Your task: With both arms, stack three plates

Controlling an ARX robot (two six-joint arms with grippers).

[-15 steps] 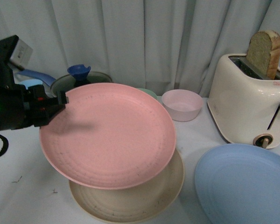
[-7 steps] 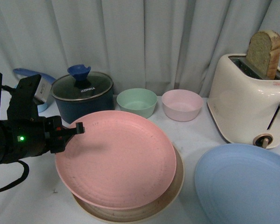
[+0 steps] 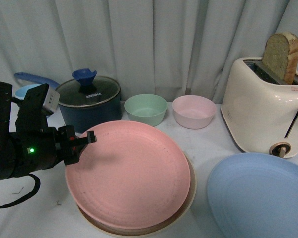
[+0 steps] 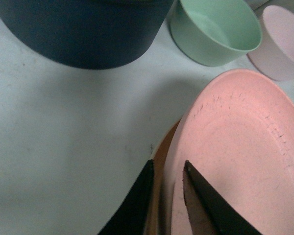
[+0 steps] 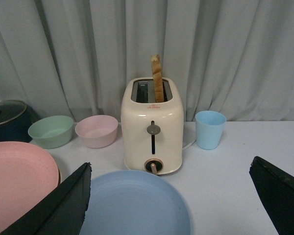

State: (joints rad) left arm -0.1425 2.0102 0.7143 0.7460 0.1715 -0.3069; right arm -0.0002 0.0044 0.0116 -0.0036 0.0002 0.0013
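Jaws of the left arm [image 3: 25,148] pinch the pink plate [image 3: 131,176] by its left rim, narrow, to seat it on the cream plate [image 3: 190,191]; it seems to rest there already. Blue plate [image 3: 260,196] lies alone, near right on the table [image 3: 203,139]; right jaws gape wide toward it, ready to fetch it.

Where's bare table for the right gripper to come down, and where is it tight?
The widest bare table lies beside the light blue plate, on the side away from the pink plate, in front of the blue cup. A smaller patch lies between pink plate and dark pot. Crowded: green bowl, pink bowl and toaster.
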